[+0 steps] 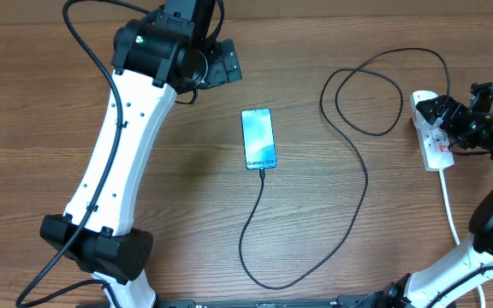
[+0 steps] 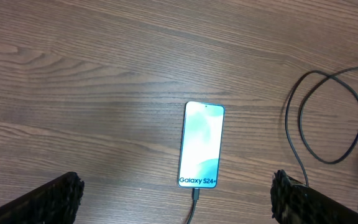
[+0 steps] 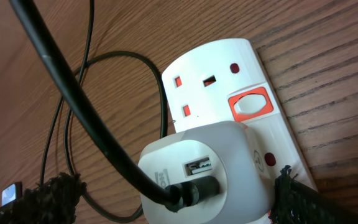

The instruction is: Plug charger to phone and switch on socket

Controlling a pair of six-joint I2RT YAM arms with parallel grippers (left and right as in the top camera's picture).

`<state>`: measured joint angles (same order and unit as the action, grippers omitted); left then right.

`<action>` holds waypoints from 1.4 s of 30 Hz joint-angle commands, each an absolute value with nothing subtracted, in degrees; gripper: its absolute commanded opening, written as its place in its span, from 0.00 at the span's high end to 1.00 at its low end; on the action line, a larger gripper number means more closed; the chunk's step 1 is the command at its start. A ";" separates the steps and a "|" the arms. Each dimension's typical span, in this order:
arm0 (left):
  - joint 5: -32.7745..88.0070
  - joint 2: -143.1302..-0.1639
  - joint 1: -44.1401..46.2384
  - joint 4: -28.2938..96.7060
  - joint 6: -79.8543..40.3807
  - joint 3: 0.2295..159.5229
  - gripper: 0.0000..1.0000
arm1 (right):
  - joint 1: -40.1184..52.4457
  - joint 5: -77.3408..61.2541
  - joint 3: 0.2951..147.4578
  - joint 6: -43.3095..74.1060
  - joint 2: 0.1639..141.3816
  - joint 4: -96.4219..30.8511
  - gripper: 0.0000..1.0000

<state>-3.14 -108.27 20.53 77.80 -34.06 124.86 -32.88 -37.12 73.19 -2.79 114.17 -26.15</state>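
- On the brown wooden table (image 1: pixel 187 214), a slim black-edged phone (image 1: pixel 258 137) with a glowing blue-teal screen lies flat at the centre. The long thin black charger cable (image 3: pixel 84 109) runs from its lower edge in a wide loop off to the right.
- The cable's tip looks seated in the phone's port, so I judge that step done. Its other end sits in a blocky white adapter (image 3: pixel 204 168) plugged into the white elongated power strip (image 3: pixel 229 68) at the far right.
- The step in hand is the switching — a red-framed rocker switch (image 3: pixel 250 104) lies just beside the adapter. Whether it is already on, I cannot tell.
- As I read it, the next move calls for my right gripper (image 3: pixel 174 186) to press one fingertip onto that rocker without snagging the cable or nudging the adapter.
- The right fingers (image 3: pixel 312 202) are spread fully apart either side of the adapter and grip nothing.
- My left gripper (image 2: pixel 176 196) hangs over the phone — fingers (image 2: pixel 48 199) equally wide, empty, touching nothing.
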 commanded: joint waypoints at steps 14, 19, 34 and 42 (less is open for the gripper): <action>-4.03 -108.62 20.27 77.76 -32.95 124.88 0.00 | -31.51 -37.98 71.57 -0.21 116.20 -29.04 0.00; -4.01 -108.62 20.27 77.76 -32.95 124.88 0.00 | -31.51 -38.24 71.57 0.05 117.49 -29.12 0.00; -4.01 -108.62 20.27 77.76 -32.95 124.88 0.00 | -31.81 -39.00 71.59 0.45 119.55 -29.93 0.00; -4.03 -108.62 20.27 77.76 -32.95 124.88 0.00 | -34.41 -31.73 71.90 6.04 117.93 -30.37 0.00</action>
<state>-3.27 -108.27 20.53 77.80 -34.06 124.86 -33.39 -37.32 74.59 1.87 115.31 -27.27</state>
